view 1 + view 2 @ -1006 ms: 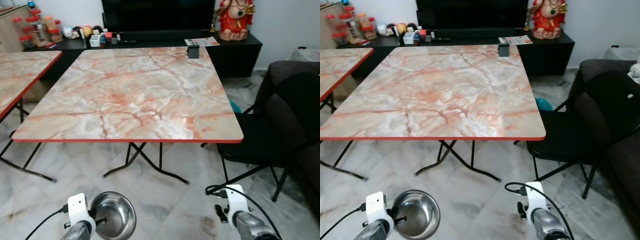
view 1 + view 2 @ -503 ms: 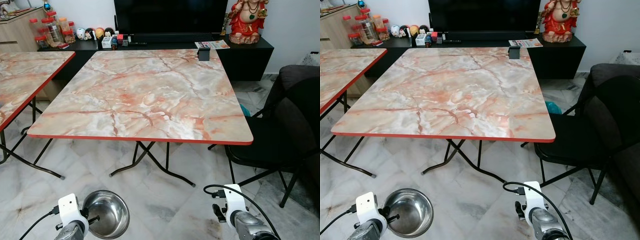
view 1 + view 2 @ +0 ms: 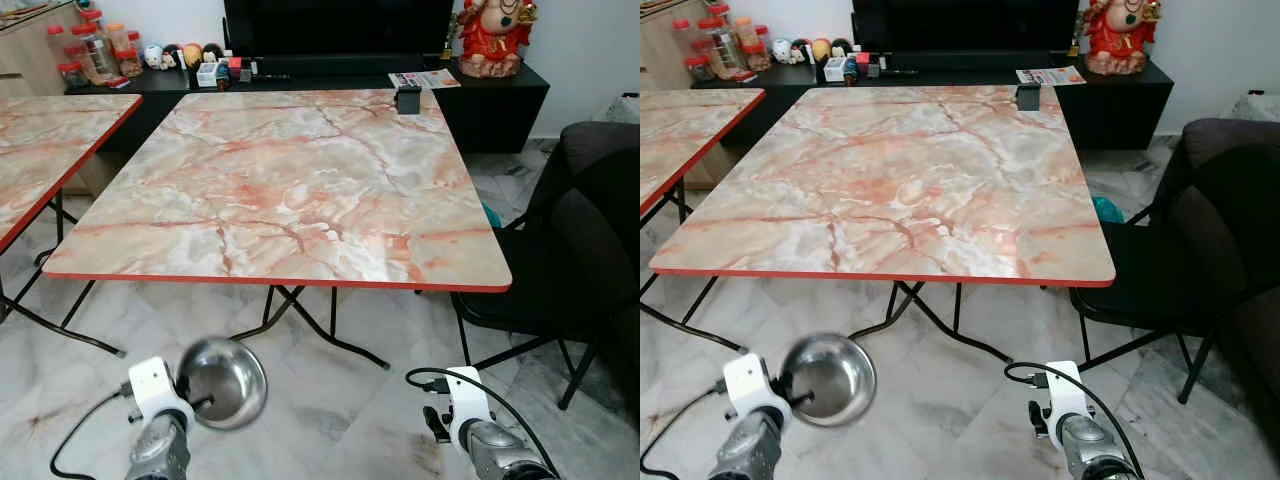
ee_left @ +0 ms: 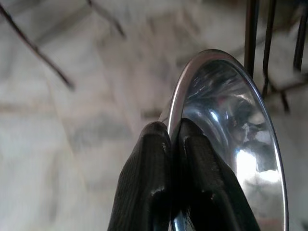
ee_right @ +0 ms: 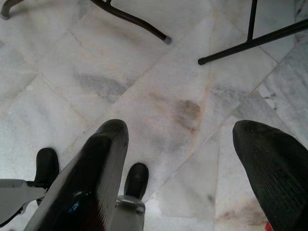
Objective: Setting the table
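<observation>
Low down, left hand [image 4: 171, 144] clamped on empty steel bowl [image 3: 222, 368] rim; right hand [image 5: 183, 159] wide open.

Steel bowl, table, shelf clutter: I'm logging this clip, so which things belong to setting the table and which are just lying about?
Part of the job:
- steel bowl, pinched by its rim in the left gripper
- marble-topped table, its top nearly bare

Just lying about:
- black chair
- red figurine
- jars
- second table
- right gripper, open over the floor
</observation>
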Controlling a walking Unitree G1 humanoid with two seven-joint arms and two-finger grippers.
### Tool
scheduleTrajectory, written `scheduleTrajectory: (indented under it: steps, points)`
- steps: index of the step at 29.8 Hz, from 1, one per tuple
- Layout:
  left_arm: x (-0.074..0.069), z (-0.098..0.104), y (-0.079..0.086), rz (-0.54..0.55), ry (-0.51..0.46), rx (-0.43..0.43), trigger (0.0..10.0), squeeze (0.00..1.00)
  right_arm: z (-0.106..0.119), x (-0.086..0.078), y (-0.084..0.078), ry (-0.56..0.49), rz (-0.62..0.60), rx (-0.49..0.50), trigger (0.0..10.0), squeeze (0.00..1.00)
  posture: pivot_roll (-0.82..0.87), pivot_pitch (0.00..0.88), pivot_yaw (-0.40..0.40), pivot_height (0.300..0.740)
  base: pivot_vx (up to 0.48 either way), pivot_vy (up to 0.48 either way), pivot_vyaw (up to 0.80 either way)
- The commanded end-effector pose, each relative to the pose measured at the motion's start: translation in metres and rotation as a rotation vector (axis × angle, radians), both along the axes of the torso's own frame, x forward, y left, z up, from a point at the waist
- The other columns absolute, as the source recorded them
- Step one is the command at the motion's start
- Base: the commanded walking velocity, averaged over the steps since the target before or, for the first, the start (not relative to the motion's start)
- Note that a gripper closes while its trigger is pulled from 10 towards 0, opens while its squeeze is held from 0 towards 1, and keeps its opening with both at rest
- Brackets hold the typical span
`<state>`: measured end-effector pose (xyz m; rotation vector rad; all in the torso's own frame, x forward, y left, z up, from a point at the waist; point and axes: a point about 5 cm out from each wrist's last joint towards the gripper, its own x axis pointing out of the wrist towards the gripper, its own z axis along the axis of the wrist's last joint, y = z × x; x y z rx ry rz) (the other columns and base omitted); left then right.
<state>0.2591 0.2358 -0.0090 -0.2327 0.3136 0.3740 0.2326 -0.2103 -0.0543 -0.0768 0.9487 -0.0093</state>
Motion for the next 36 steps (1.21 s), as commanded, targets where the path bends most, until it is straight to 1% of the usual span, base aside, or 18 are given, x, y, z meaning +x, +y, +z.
scheduleTrajectory:
  steps: [1,4,10,14,15,18,19,21,23,24,25,27,28,31,32,33,34,36]
  points:
    - [0.000,0.010,0.008,0.036,-0.080,0.033,10.0,0.00,0.002,0.003,0.000,-0.009,0.004,-0.001,10.0,0.00,-0.04,0.022,0.045,0.740,0.000,0.000,0.00]
    - [-0.003,0.023,0.012,0.063,-0.166,0.069,10.0,0.00,0.001,0.002,0.000,-0.007,0.007,-0.002,10.0,0.00,-0.03,0.018,0.047,0.740,0.000,0.000,0.00]
    - [-0.021,0.036,0.012,0.114,-0.231,0.070,10.0,0.00,0.001,0.001,0.000,-0.002,0.017,-0.004,10.0,0.00,-0.02,0.009,0.048,0.740,0.000,0.000,0.00]
    - [-0.032,0.062,0.013,0.141,-0.297,0.091,10.0,0.00,0.001,0.001,-0.001,-0.001,0.019,-0.005,10.0,0.00,-0.01,0.012,0.042,0.740,0.000,0.000,0.00]
    - [-0.033,0.074,0.014,0.150,-0.331,0.102,10.0,0.00,0.001,0.001,-0.001,-0.001,0.021,-0.006,10.0,0.00,-0.01,0.016,0.039,0.740,0.000,0.000,0.00]
    - [-0.034,0.092,0.014,0.153,-0.381,0.124,10.0,0.00,0.002,0.002,-0.002,-0.001,0.023,-0.007,10.0,0.00,0.00,0.021,0.035,0.740,0.000,0.000,0.00]
    - [-0.034,0.106,0.013,0.147,-0.414,0.143,10.0,0.00,0.002,0.002,-0.002,-0.001,0.025,-0.007,10.0,0.00,0.00,0.021,0.035,0.740,0.000,0.000,0.00]
    - [-0.034,0.114,0.012,0.145,-0.426,0.150,10.0,0.00,0.002,0.002,-0.002,-0.001,0.026,-0.007,10.0,0.00,0.00,0.023,0.032,0.740,0.000,0.000,0.00]
    - [-0.025,0.136,0.005,0.114,-0.490,0.125,10.0,0.00,0.002,0.003,-0.002,-0.002,0.026,-0.008,10.0,0.00,0.00,0.023,0.031,0.740,0.000,0.000,0.00]
    - [-0.025,0.136,0.005,0.114,-0.490,0.125,10.0,0.00,0.002,0.003,-0.002,-0.002,0.026,-0.008,10.0,0.00,0.00,0.023,0.031,0.740,0.000,0.000,0.00]
    - [-0.016,0.142,-0.003,0.071,-0.506,0.046,10.0,0.00,0.003,0.003,-0.002,-0.002,0.026,-0.009,10.0,0.00,0.00,0.024,0.028,0.740,0.000,0.000,0.00]
    - [-0.007,0.146,-0.010,0.037,-0.515,-0.024,10.0,0.00,0.003,0.003,-0.002,-0.003,0.026,-0.009,10.0,0.00,0.00,0.024,0.027,0.740,0.000,0.000,0.00]
    - [0.006,0.148,-0.019,0.007,-0.509,-0.105,10.0,0.00,0.003,0.004,-0.002,-0.004,0.025,-0.008,10.0,0.00,0.00,0.023,0.026,0.740,0.000,0.000,0.00]
    - [0.019,0.151,-0.026,-0.003,-0.523,-0.158,10.0,0.00,0.003,0.004,-0.001,-0.006,0.022,-0.007,10.0,0.00,0.00,0.024,0.026,0.740,0.000,0.000,0.00]
    - [0.032,0.152,-0.032,0.003,-0.520,-0.222,10.0,0.00,0.003,0.005,-0.001,-0.008,0.021,-0.006,10.0,0.00,-0.01,0.026,0.022,0.740,0.000,0.000,0.00]
    - [0.032,0.152,-0.032,0.003,-0.520,-0.222,10.0,0.00,0.003,0.005,-0.001,-0.008,0.021,-0.006,10.0,0.00,-0.01,0.026,0.022,0.740,0.000,0.000,0.00]
    - [0.046,0.153,-0.040,0.001,-0.515,-0.298,10.0,0.00,0.004,0.005,-0.001,-0.011,0.018,-0.005,10.0,0.00,-0.01,0.027,0.022,0.740,0.000,0.000,0.00]
    - [0.061,0.156,-0.050,-0.027,-0.515,-0.346,10.0,0.00,0.004,0.005,0.000,-0.013,0.015,-0.004,10.0,0.00,-0.01,0.027,0.019,0.740,0.000,0.000,0.00]
